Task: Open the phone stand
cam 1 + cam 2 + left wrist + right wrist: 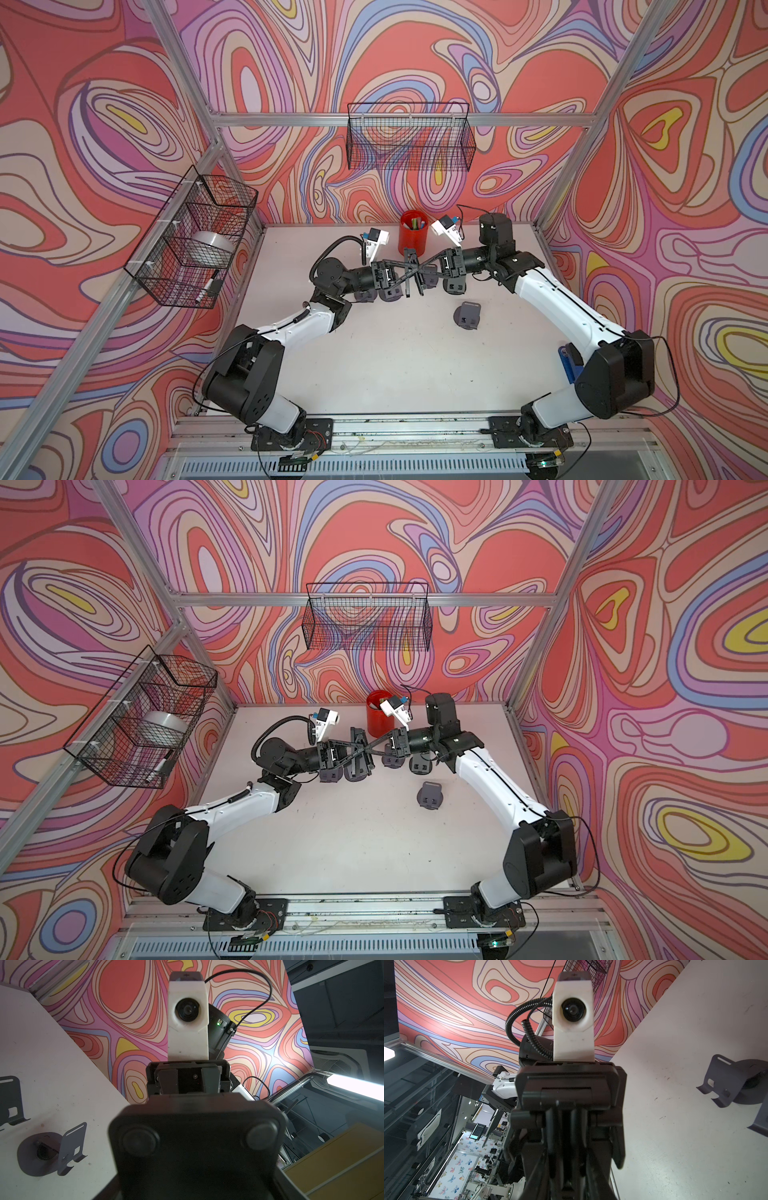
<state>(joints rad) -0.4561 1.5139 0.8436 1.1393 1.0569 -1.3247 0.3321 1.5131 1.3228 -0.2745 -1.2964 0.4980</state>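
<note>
- Both claws hold the phone stand off the counter: left claw wide on its base, right claw narrow on its plate.
- Unfolding seems unfinished.

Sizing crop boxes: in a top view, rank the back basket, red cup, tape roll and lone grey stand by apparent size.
Largest to smallest, in a top view:
1. back basket
2. red cup and tape roll: about alike; the roll hangs nearer the camera, so unranked
3. lone grey stand
</note>
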